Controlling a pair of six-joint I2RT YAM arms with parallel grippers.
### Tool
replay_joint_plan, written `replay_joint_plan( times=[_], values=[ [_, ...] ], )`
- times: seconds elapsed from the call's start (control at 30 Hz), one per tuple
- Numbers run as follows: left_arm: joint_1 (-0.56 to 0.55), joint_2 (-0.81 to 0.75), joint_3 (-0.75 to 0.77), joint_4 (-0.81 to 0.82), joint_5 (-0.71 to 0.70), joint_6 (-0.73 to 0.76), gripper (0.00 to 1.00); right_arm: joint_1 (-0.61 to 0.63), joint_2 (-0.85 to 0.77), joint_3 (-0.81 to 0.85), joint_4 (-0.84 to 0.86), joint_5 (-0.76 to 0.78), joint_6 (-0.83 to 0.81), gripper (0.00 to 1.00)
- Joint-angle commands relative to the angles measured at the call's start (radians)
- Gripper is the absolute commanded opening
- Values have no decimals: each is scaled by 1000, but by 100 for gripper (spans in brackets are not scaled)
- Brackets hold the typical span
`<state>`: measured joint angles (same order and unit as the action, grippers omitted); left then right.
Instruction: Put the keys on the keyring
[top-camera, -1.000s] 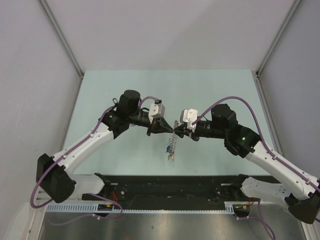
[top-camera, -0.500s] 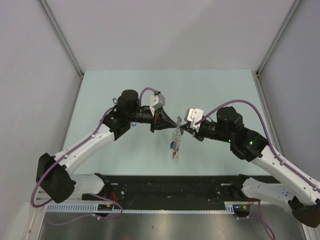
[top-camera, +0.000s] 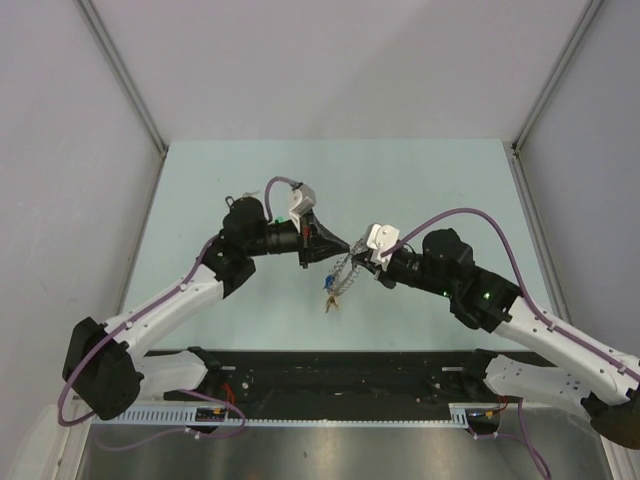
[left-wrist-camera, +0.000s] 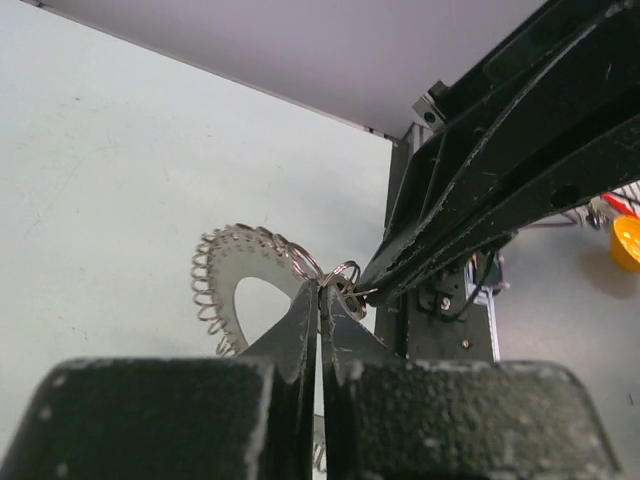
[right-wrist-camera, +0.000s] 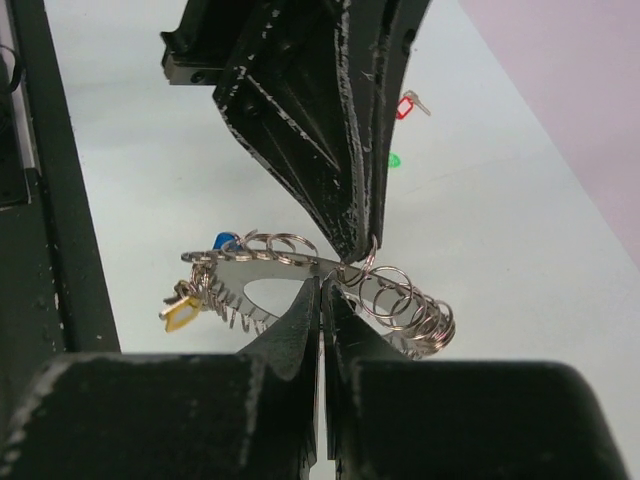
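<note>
the keyring (top-camera: 345, 268) is caught between two arms whose tips meet over the middle of the pale green table (top-camera: 200, 200). the left gripper (top-camera: 338, 247) is closed tight, its fingers (left-wrist-camera: 300, 325) nipping a loop at the ring's coiled edge. the right gripper (top-camera: 360, 258) is clamped just as tight on the ring from the opposite side. keys (top-camera: 330, 297) with a blue tag (right-wrist-camera: 225, 240) and a yellow tag (right-wrist-camera: 182, 313) dangle from the ring's end nearest the arm bases. a red-tagged key (right-wrist-camera: 405, 104) lies apart on the table.
</note>
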<state>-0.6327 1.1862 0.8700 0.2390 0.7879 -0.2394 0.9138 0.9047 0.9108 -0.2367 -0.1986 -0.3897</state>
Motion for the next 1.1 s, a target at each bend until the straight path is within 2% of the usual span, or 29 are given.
replay_joint_plan(
  times=[0.0, 0.2, 0.33, 0.4, 0.5, 0.63, 0.73, 0.87, 0.97, 1.07],
  values=[
    [11, -91, -55, 302, -119, -159, 1, 22, -32, -72, 131, 28, 63, 0],
    [11, -151, -184, 469, -188, -282, 0, 22, 0, -81, 175, 25, 54, 0],
    [11, -161, -203, 467, -177, -302, 1, 20, 13, -58, 171, 4, 25, 0],
    [18, -171, -213, 441, -162, -294, 14, 19, 20, -14, 139, -16, -3, 0],
    [39, -186, -210, 396, -118, -265, 24, 16, 52, 60, 53, -71, -46, 0],
    [85, -203, -194, 298, -59, -213, 31, 7, 86, 126, -44, -128, -90, 0],
    [113, -198, -152, 206, 13, -131, 39, -10, 106, 164, -82, -168, -115, 0],
    [119, -168, -44, -63, 117, 94, 56, -33, 120, 200, -125, -228, -139, 0],
    [119, -131, 33, -269, 206, 268, 58, -41, 123, 215, -142, -237, -149, 0],
    [111, -117, 72, -345, 244, 370, 59, -43, 123, 223, -150, -248, -152, 0]
  ],
)
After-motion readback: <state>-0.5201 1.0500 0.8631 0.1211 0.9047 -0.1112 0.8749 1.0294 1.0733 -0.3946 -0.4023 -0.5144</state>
